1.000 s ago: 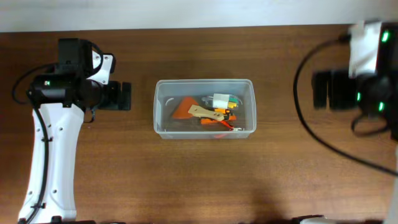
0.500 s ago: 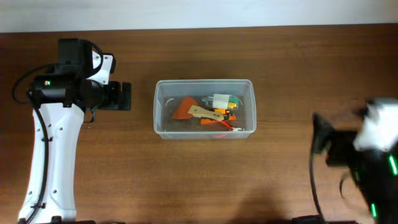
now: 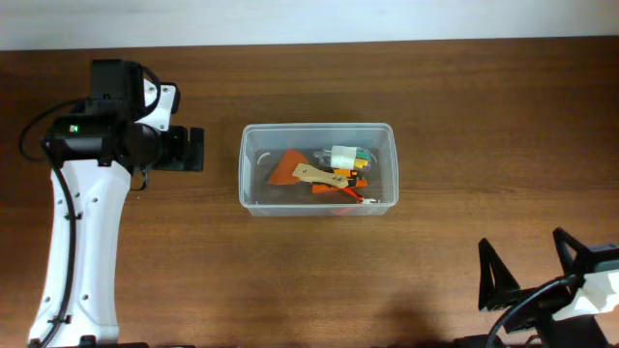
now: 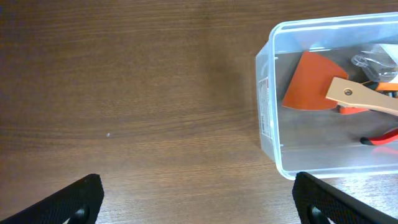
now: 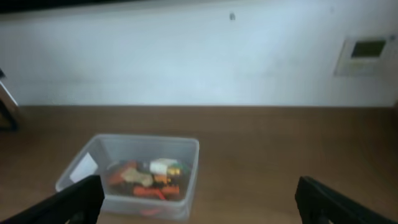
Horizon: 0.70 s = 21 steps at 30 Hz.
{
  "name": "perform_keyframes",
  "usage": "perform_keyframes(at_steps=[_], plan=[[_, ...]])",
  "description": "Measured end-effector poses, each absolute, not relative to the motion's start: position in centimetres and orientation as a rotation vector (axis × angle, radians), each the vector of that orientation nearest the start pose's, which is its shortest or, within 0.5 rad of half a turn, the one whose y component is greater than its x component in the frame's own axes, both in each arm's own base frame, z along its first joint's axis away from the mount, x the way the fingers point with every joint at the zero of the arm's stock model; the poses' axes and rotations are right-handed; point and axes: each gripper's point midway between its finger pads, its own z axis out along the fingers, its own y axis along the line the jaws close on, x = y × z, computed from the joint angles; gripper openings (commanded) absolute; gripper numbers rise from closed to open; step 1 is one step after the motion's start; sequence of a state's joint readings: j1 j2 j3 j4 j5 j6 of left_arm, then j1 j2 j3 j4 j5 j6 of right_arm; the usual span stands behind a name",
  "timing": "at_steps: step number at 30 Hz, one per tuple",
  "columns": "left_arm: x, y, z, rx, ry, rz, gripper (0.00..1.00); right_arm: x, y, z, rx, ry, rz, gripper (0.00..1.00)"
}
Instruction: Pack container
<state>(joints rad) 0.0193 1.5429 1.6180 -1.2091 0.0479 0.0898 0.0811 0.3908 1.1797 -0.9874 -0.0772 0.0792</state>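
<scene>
Container [image 3: 246, 174] sits on the worktop [image 3: 464, 106] with tools [image 3: 324, 172] heaped inside, so I judge both hands parked clear of it on purpose: left hand [image 3: 196, 149] near its left wall, right hand [image 3: 524, 253] well off its near-right corner, both spread wide and empty.

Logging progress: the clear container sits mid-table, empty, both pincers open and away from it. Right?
Not empty: overhead shows the container holding an orange scraper and other tools. It sits mid-table, left pincer and right pincer open, away from it.
</scene>
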Motion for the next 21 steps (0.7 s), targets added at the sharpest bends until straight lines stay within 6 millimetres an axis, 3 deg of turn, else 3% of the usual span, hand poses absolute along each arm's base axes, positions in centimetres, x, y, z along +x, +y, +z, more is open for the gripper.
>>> perform_keyframes(at_steps=[21], plan=[[35.6, -0.1, 23.3, 0.110, 2.701, -0.031, 0.99, 14.1, 2.4, 37.4, -0.101, 1.737, 0.139, 0.99]])
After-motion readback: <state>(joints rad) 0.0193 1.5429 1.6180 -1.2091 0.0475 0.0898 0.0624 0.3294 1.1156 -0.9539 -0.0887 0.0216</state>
